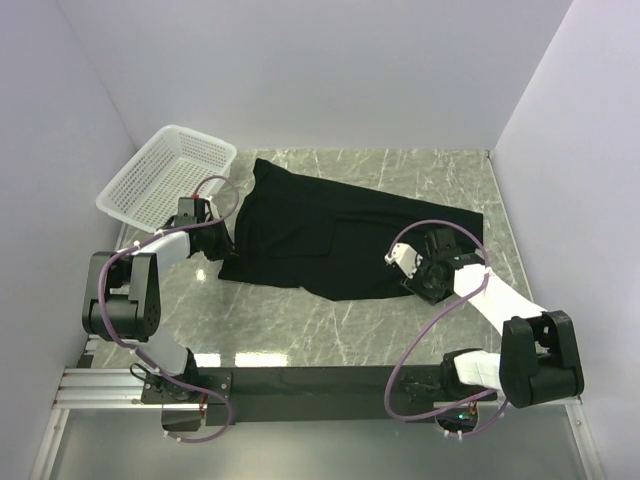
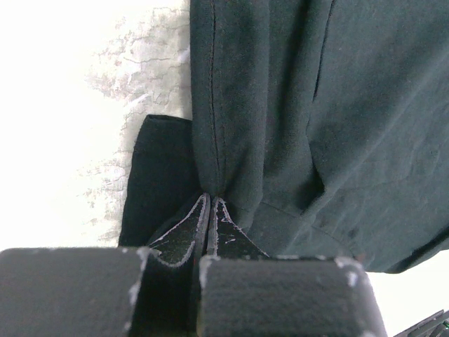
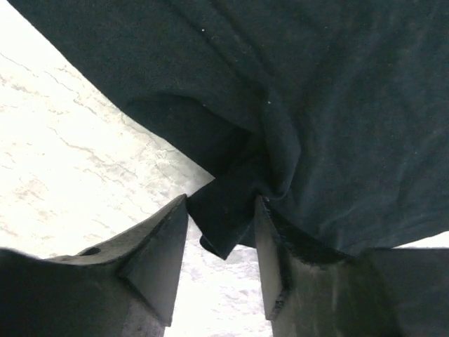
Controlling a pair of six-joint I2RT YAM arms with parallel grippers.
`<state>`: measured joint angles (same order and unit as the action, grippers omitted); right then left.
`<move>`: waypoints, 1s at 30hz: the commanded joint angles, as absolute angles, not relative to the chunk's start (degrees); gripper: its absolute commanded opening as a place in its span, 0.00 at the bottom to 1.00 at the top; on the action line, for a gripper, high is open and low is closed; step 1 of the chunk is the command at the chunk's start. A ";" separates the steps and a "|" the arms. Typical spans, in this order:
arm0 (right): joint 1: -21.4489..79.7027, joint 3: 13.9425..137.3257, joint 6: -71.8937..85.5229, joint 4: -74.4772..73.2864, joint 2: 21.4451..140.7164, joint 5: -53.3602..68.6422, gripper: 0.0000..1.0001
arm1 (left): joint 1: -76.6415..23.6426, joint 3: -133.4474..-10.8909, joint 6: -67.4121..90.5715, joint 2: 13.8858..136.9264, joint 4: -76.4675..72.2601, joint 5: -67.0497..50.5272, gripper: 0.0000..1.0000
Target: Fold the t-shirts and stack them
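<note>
The black t-shirt (image 1: 340, 235) lies spread on the counter (image 1: 300, 330), its long axis running from 10 o'clock to 4 o'clock in the top view. The left claw (image 2: 211, 200) is pinched tight on a fold at the shirt's 9 o'clock edge, with the cloth stretching away toward 3 o'clock. The right claw (image 3: 221, 200) stands half apart at the 4 o'clock end around a bunched corner; I cannot tell whether it has a firm hold.

A robotics lab test cell. Plain white walls (image 1: 330, 70) box in a marble-patterned bench (image 1: 300, 340) on three sides. Two robot arms, left (image 1: 125, 295) and right (image 1: 530, 355), are bolted to an aluminium rail (image 1: 100, 385) at its near edge, trailing purple cables (image 1: 412, 385). A black t-shirt (image 1: 320, 230) and a white plastic mesh basket (image 1: 165, 175) are laid out on the bench.
</note>
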<state>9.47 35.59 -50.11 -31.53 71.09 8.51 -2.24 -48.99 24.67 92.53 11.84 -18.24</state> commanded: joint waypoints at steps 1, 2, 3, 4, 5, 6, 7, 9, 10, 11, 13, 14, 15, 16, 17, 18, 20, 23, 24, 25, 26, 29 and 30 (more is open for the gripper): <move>10.37 35.24 -47.91 -27.95 71.19 5.80 0.42 | -2.29 -50.27 23.55 92.11 11.51 -19.77 0.01; 10.28 35.24 -47.64 -27.17 71.37 5.37 0.39 | -2.29 -50.27 23.64 92.02 11.43 -19.78 0.01; 10.28 35.42 -47.46 -26.90 71.28 4.93 0.35 | -2.29 -50.36 23.56 92.02 11.43 -19.78 0.01; 10.28 35.59 -47.11 -26.72 71.37 4.14 0.26 | -2.29 -50.36 23.55 92.11 11.51 -19.78 0.01; 10.28 35.86 -46.94 -26.63 71.19 3.87 0.20 | -2.29 -50.45 23.55 92.02 11.43 -19.78 0.01; 10.28 36.56 -46.59 -26.72 70.93 3.78 0.14 | -2.29 -50.54 23.55 92.02 11.69 -19.69 0.01; 10.20 36.91 -46.15 -26.89 70.58 3.69 0.10 | -2.29 -50.54 23.38 92.02 11.78 -19.69 0.01; 9.49 38.14 -46.23 -28.91 68.21 4.65 0.00 | -2.29 -50.54 23.47 91.58 11.86 -19.60 0.01; 9.23 38.75 -46.06 -29.87 67.25 5.44 0.00 | -2.29 -50.36 23.38 91.58 11.95 -19.51 0.01; 8.71 39.37 -46.05 -32.32 65.41 7.62 0.00 | -2.29 -50.45 23.47 91.32 12.04 -19.51 0.01; 6.95 41.21 -45.97 -34.79 62.86 9.92 0.00 | -2.29 -50.19 23.55 90.88 12.13 -19.42 0.01; 5.99 42.53 -46.05 -37.59 62.15 12.89 0.00 | -2.29 -50.10 23.64 90.27 12.13 -19.42 0.01; 3.98 43.15 -46.05 -38.92 61.44 14.75 0.00 | -2.29 -50.01 23.73 89.83 12.13 -19.34 0.01; 2.74 43.76 -46.84 -40.68 60.39 16.59 0.00 | -2.29 -49.84 23.73 89.48 12.22 -19.34 0.01; 1.77 44.64 -47.45 -43.83 59.95 19.92 0.00 | -2.29 -49.75 23.90 88.78 12.39 -19.34 0.01; 0.28 45.00 -48.24 -45.25 59.33 21.26 0.00 | -2.29 -49.75 24.08 88.33 12.48 -19.34 0.01; -2.63 45.52 -50.79 -49.19 58.19 24.07 0.00 | -2.29 -49.83 24.43 87.20 12.83 -19.51 0.01; -5.35 44.83 -52.47 -51.24 57.66 26.98 0.00 | -2.29 -49.92 24.78 85.70 13.18 -19.86 0.01; -6.06 44.74 -52.47 -51.24 57.66 27.77 0.00 | -2.29 -50.10 24.87 85.43 13.27 -19.86 0.01; -7.54 44.65 -52.73 -51.41 58.09 28.21 0.00 | -2.29 -50.18 24.87 84.82 13.36 -19.95 0.01; -8.34 45.00 -52.65 -51.59 58.27 28.82 0.00 | -2.29 -50.27 24.96 84.55 13.79 -19.95 0.01; -12.37 47.36 -53.70 -53.77 59.24 32.60 0.00 | -2.11 -50.89 25.22 83.15 14.50 -20.39 0.01; -13.35 48.07 -55.09 -54.75 59.33 33.65 0.00 | -2.02 -51.06 25.22 82.80 14.94 -20.56 0.01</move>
<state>-10.35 44.18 -52.25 -50.74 59.07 27.92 -2.22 -48.99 24.91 85.49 13.91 -18.74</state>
